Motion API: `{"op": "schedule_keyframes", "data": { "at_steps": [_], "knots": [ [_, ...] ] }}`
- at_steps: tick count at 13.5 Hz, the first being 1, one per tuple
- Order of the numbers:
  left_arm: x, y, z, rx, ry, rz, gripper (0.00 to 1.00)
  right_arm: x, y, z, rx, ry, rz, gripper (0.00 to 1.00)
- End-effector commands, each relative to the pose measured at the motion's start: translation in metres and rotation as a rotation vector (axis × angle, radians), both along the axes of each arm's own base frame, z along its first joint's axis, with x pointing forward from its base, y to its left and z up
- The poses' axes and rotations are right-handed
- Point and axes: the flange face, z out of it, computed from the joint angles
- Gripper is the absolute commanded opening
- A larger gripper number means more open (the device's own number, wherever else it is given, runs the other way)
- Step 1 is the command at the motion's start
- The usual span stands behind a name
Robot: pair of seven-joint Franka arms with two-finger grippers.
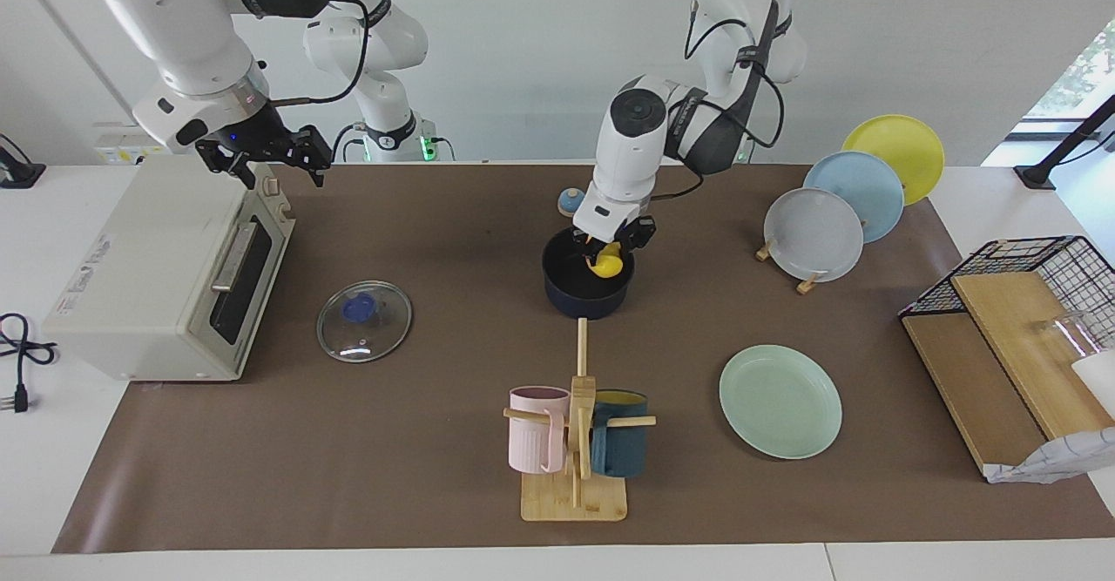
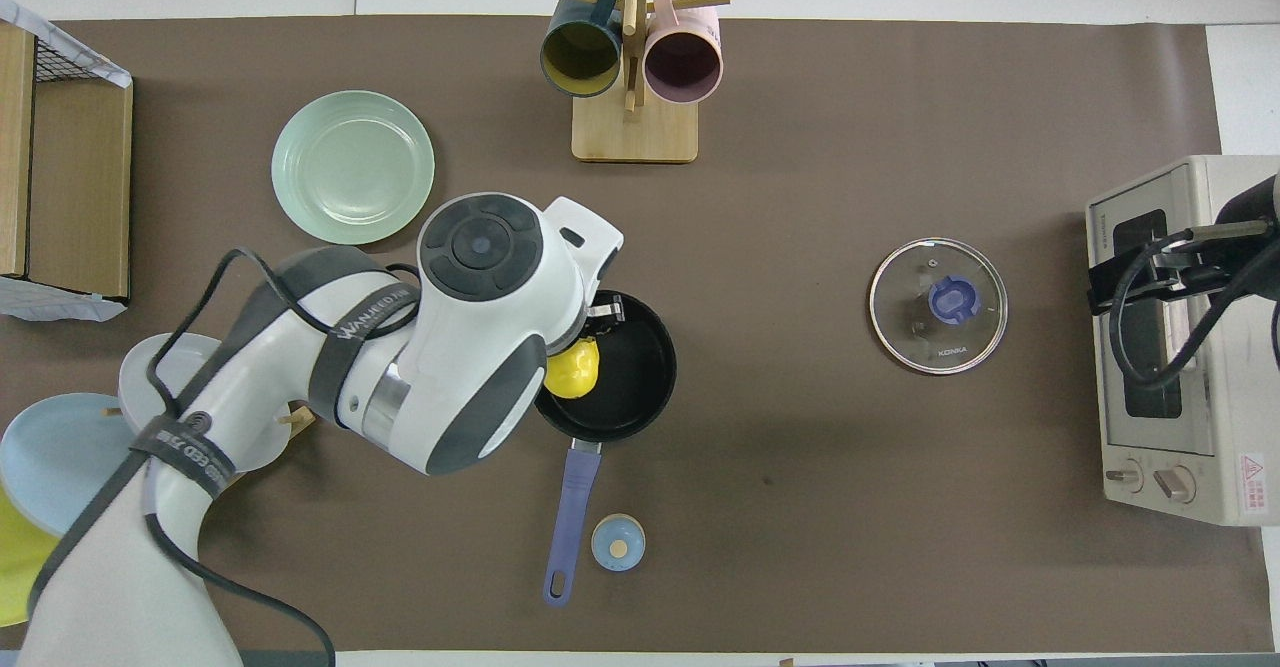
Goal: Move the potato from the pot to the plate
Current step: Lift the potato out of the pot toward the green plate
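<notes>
The dark navy pot [image 1: 585,298] stands mid-table, its long blue handle [image 2: 570,517] pointing toward the robots. My left gripper [image 1: 610,257] reaches down into the pot and is shut on the small yellow potato [image 1: 607,265], which sits at about rim height. From overhead the potato [image 2: 572,369] shows inside the pot [image 2: 640,367], half hidden under my left wrist. The mint-green plate [image 1: 780,400] lies bare, farther from the robots than the pot, toward the left arm's end; it also shows in the overhead view [image 2: 352,167]. My right gripper [image 1: 266,161] waits over the toaster oven.
A glass lid [image 1: 364,320] lies between the pot and the toaster oven [image 1: 165,276]. A mug rack [image 1: 575,442] with a pink and a teal mug stands farther out than the pot. Grey, light blue and yellow plates [image 1: 814,234] stand on a rack. A small blue knob [image 1: 571,202] lies by the pot's handle.
</notes>
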Motion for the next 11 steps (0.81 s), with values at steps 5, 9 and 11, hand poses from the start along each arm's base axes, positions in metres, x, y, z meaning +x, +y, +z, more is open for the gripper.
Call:
{"op": "schedule_keyframes", "data": {
  "at_steps": [5, 9, 11],
  "knots": [
    [0.133, 0.158, 0.079, -0.084, 0.068, -0.037, 0.0, -0.001, -0.006, 0.004, 0.003, -0.008, -0.025, 1.0],
    [0.189, 0.243, 0.039, -0.103, -0.022, -0.136, 0.0, -0.001, -0.007, 0.004, 0.004, -0.01, -0.025, 1.0],
    [0.214, 0.267, 0.001, -0.108, -0.063, -0.167, 0.0, -0.001, -0.006, 0.004, 0.004, -0.01, -0.023, 1.0]
  ]
}}
